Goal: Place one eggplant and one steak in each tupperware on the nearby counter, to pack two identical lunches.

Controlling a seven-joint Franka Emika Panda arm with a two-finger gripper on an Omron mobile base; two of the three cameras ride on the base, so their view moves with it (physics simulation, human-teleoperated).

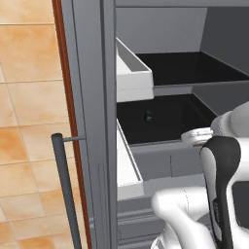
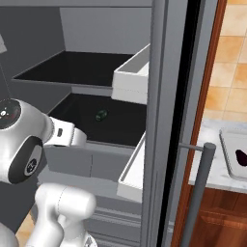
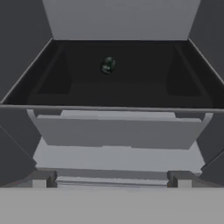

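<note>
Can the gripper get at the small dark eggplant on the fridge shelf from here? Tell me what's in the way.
Probably yes. The eggplant lies alone on the dark fridge shelf, straight ahead in the hand view, nothing standing before it. The door bins sit off to the side. The open gripper must clear the shelf's front edge.

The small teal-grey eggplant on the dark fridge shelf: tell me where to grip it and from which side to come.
Grip the eggplant across its narrow middle, probably reaching in level from the fridge's open front. It lies alone, well back on the dark shelf, with another shelf above limiting a top-down approach. The jaws stand open.
</note>
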